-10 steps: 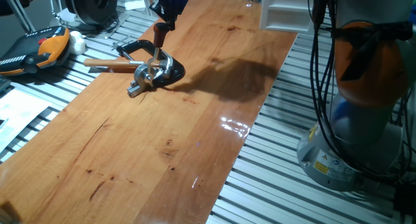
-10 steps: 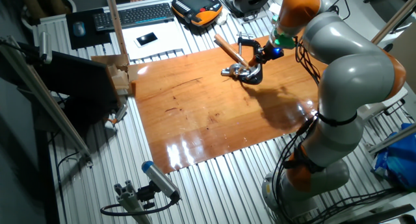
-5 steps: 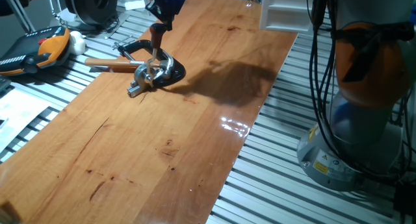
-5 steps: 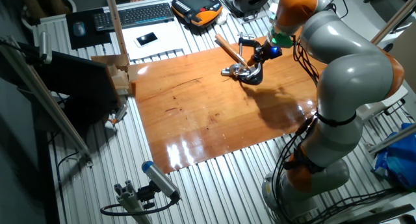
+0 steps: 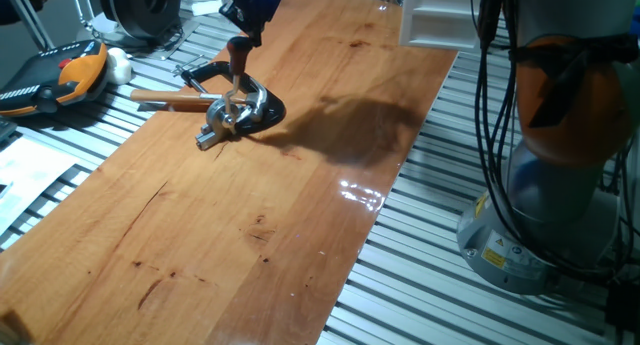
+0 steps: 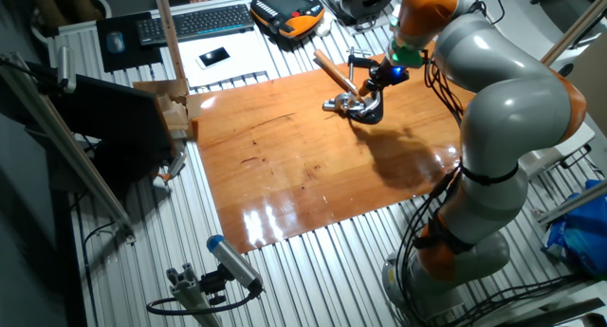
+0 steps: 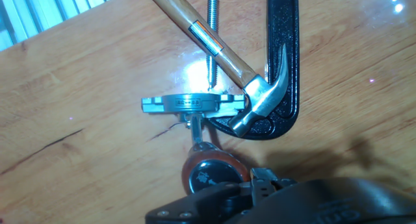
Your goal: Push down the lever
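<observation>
The lever (image 5: 236, 73) is a thin metal rod with a reddish-brown knob (image 5: 236, 49), standing nearly upright on its chrome-and-black base (image 5: 248, 110). My gripper (image 5: 241, 29) sits right against the top of the knob, its blue-lit fingers together and holding nothing. In the hand view the knob (image 7: 212, 173) fills the lower middle, the rod (image 7: 197, 130) runs up to the chrome base (image 7: 188, 104), and the gripper (image 7: 260, 180) touches the knob's right side. The other fixed view shows the gripper (image 6: 378, 77) just above the base (image 6: 359, 107).
A hammer with a tan wooden handle (image 5: 165, 98) lies left of the base, its steel head (image 7: 261, 98) against it. A black C-shaped clamp (image 7: 283, 62) lies behind. A white box (image 5: 435, 15) stands at the board's far end; the arm's base (image 5: 560, 185) is at right.
The gripper has shifted a little to the left in the fixed view, and the knob has gone with it, tipping the lever slightly that way.
</observation>
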